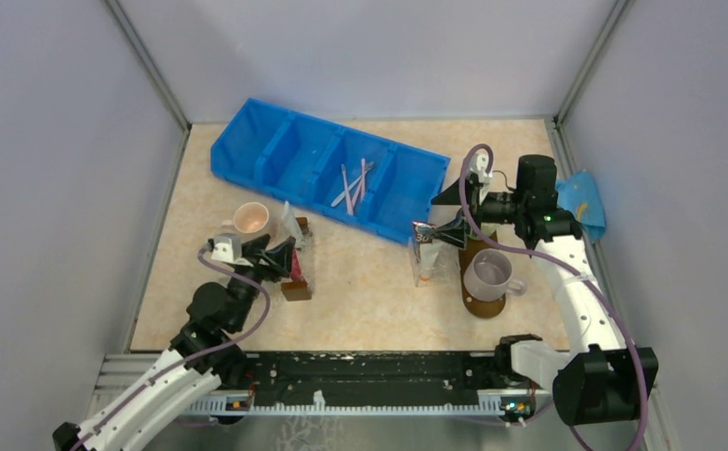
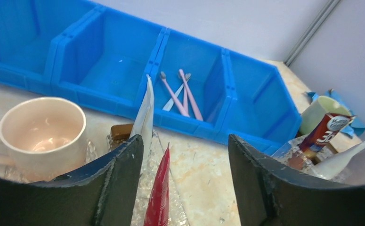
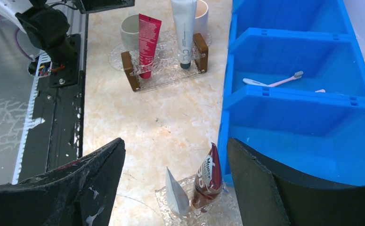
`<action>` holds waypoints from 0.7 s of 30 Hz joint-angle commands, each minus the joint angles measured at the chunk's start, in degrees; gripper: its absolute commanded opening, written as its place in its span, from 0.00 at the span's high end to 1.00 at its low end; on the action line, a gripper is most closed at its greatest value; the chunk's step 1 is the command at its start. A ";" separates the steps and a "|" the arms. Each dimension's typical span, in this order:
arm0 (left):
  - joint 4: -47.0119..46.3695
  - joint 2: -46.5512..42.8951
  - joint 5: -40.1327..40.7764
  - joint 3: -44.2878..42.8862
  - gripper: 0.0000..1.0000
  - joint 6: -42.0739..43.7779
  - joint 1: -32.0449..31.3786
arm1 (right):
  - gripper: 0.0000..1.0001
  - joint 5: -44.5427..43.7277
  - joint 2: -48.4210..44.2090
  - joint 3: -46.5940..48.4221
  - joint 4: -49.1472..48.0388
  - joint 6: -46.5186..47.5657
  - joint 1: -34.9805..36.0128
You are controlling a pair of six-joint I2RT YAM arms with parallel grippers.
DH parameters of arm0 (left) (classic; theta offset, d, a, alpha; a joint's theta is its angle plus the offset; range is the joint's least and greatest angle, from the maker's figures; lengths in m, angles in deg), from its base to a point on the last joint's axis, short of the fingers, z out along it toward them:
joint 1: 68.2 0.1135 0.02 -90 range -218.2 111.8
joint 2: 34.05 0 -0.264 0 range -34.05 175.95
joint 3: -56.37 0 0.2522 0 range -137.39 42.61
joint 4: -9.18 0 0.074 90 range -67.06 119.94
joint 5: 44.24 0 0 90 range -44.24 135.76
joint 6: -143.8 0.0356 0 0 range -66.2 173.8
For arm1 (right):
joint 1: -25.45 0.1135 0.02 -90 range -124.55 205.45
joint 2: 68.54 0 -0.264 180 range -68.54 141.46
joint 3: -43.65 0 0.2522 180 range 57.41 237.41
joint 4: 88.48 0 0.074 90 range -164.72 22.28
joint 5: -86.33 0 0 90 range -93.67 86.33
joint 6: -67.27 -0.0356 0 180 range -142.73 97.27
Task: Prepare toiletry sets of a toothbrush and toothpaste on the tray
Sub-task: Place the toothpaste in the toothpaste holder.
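Black left claw (image 2: 185,141) wide, empty

Top view: my left gripper (image 1: 280,256) covers most of red toothpaste tube (image 1: 297,268), label unreadable. Same view: tray (image 1: 482,306) mostly under grey mug (image 1: 488,273), only near end plain. Left wrist view: red toothpaste tube lower end cut by bottom edge; pale mug (image 2: 43,128) handle runs off left edge. Right wrist view: white tube (image 3: 184,33) top cut by upper edge; toothbrushes (image 3: 279,81) part hidden behind blue bin (image 3: 293,40) divider, count unclear. Tube print too small to read.
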 commanded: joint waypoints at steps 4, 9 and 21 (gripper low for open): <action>0.81 -0.15 -2.95 -6.03 0.19 1.16 -0.19 | 0.21 1.03 -1.18 1.53 -1.95 0.47 -0.28; -0.69 5.01 -4.31 -11.33 0.04 1.62 -0.19 | 0.21 1.09 -1.20 1.53 -1.90 0.48 -0.34; -8.68 35.16 -15.08 -30.60 0.00 6.36 0.24 | 0.21 1.21 -1.12 2.07 -0.86 1.20 -0.75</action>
